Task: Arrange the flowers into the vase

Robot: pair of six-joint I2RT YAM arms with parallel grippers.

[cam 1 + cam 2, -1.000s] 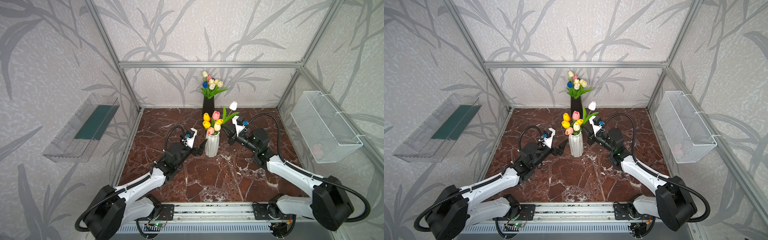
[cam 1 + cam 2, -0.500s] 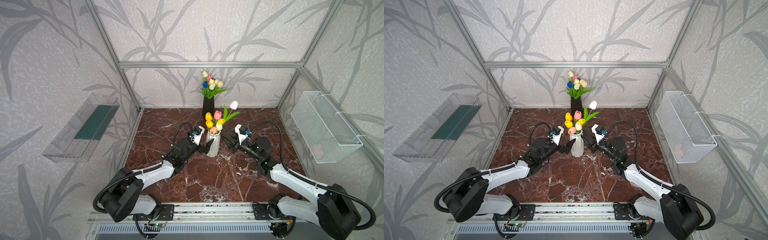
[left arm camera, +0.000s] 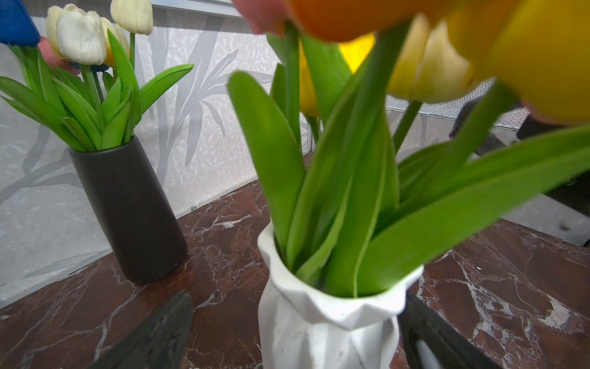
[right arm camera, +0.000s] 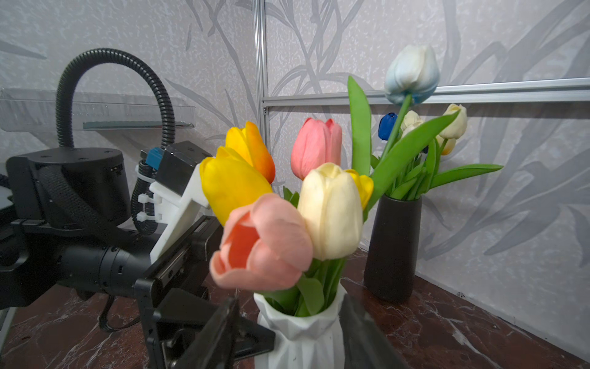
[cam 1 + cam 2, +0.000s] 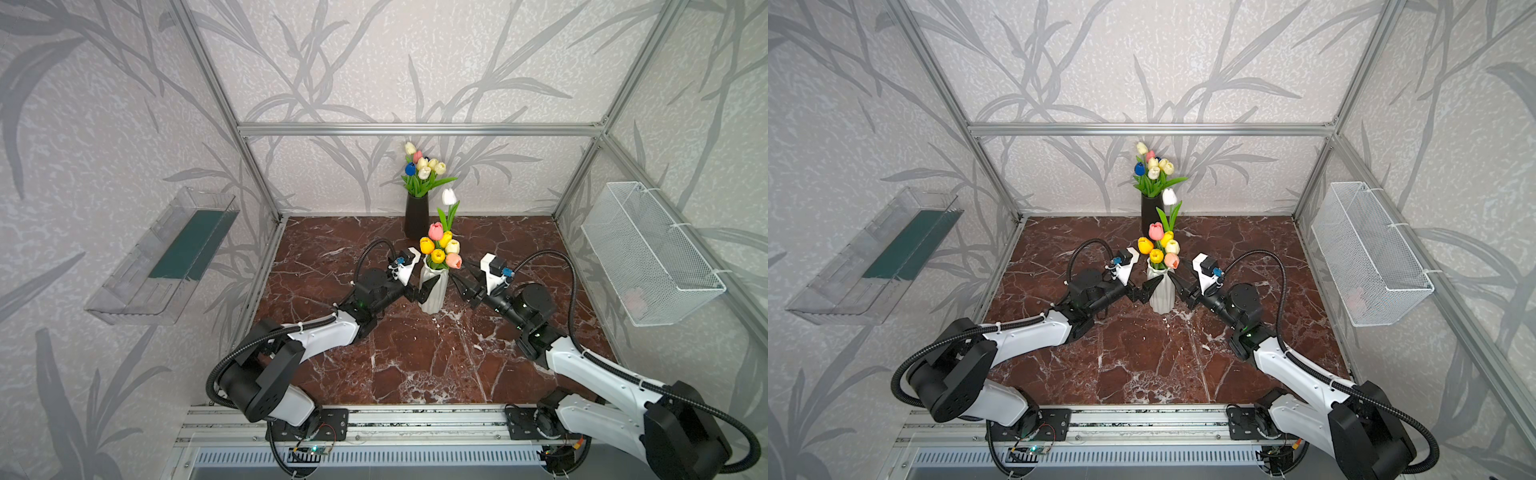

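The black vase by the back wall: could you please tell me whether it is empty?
No, the black vase holds a bunch of tulips with cream, pink and blue heads.

This is a robot lab test booth, dressed homelike: aluminium frame [image 5: 415, 129], leaf-patterned wall panels [image 5: 415, 58], marble-look tabletop [image 5: 415, 365], flowers [image 5: 438, 245] in vases [image 5: 434, 295], and two robot arms [image 5: 328, 332] bolted to a metal rail [image 5: 415, 422].

The left claw [image 5: 423, 289] and right claw [image 5: 459, 286] flank the white vase [image 5: 434, 302].
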